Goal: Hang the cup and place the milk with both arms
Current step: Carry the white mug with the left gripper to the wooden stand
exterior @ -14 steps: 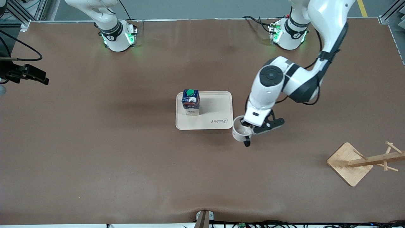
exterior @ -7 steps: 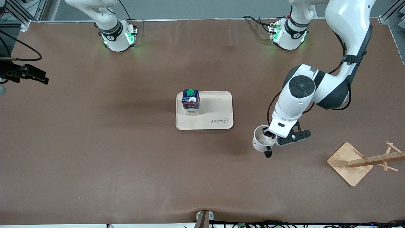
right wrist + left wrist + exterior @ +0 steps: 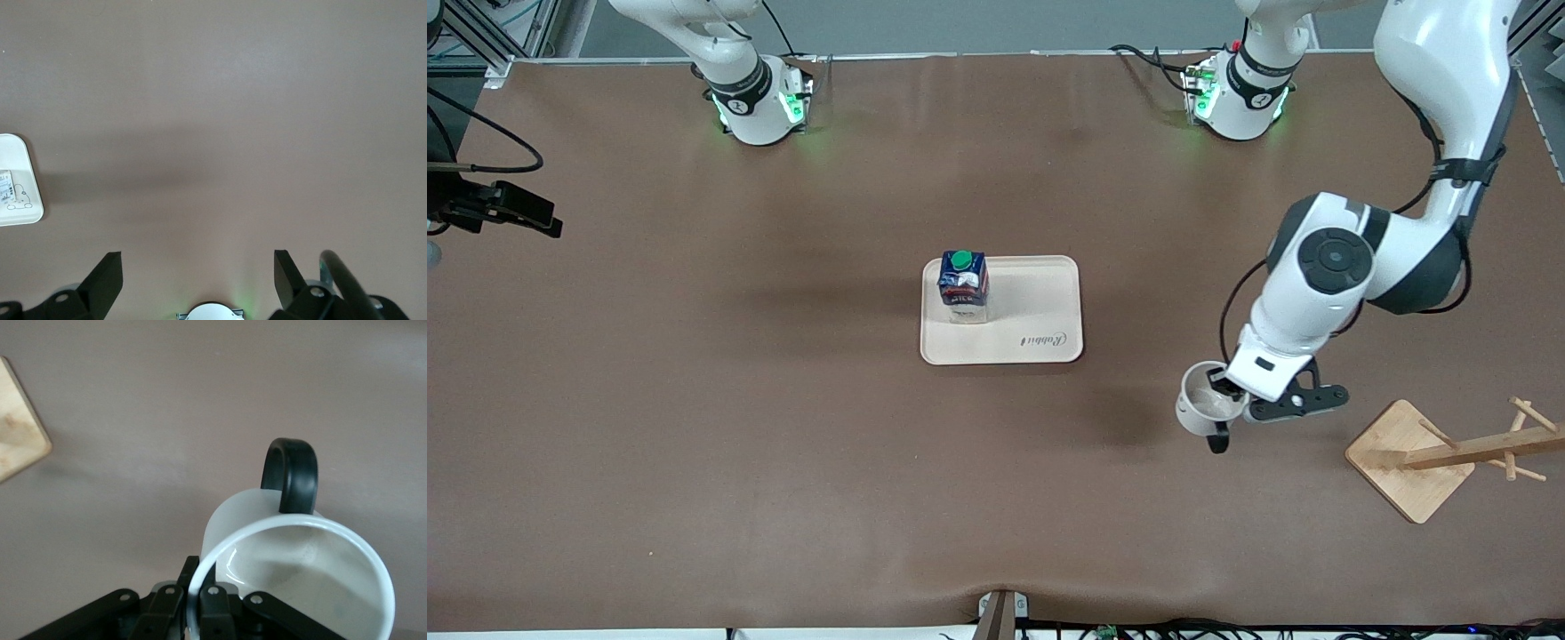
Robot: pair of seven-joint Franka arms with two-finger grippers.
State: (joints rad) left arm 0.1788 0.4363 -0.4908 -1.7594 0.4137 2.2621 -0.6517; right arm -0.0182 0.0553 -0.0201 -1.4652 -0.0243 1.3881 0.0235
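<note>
Cup [image 3: 1209,407] was up in the air in your left gripper [image 3: 1221,384], over bare table [image 3: 694,427] between the tray [image 3: 1049,302] and the wooden rack [image 3: 1440,458]. Its mouth faced up toward the front camera, tipped slightly, and its black loop handle [image 3: 1218,438] pointed toward that camera's edge of the table. In the left wrist view you could see the left gripper's fingers [image 3: 215,603] clamped on the cup's rim [image 3: 293,587], one inside the wall and one outside, with the handle [image 3: 290,475] on the side of the cup away from them. The cup's inside looked empty.

Milk [image 3: 963,286] stood upright on the cream tray, green cap [image 3: 960,259] on top, in the tray corner toward the right arm's end and farther from the front camera. Nothing else sat on the tray.

The rack stood near the left arm's end of the table, its pegs bare.

Your right arm waited at its own end of the table; the right wrist view showed the right gripper's fingers [image 3: 107,277] spread wide apart over bare table [image 3: 220,120], holding nothing.
</note>
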